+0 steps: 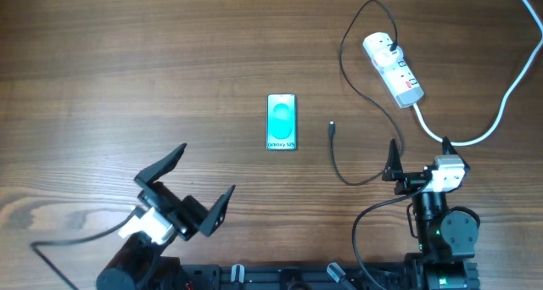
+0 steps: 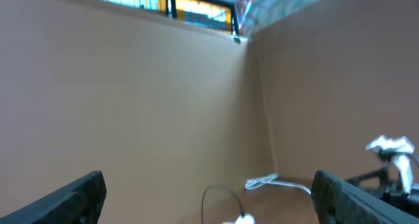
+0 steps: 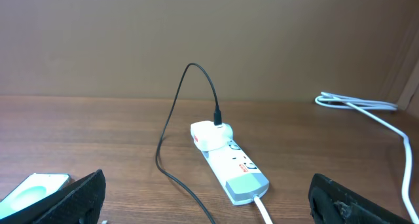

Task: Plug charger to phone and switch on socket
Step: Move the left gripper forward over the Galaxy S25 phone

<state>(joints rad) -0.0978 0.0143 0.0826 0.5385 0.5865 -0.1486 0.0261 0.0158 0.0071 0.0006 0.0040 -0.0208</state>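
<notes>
Brown walls enclose a wooden table.

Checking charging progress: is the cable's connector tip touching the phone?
Apart. The overhead view shows a clear gap of table between the charger's connector tip and the phone.

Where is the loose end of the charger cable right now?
In the overhead view, the charger's connector tip lies on the table just right of the phone, not touching it.

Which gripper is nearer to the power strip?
Right. The right gripper lies close to the power strip, on the robot's side; the left gripper is far off, beyond the phone.
</notes>
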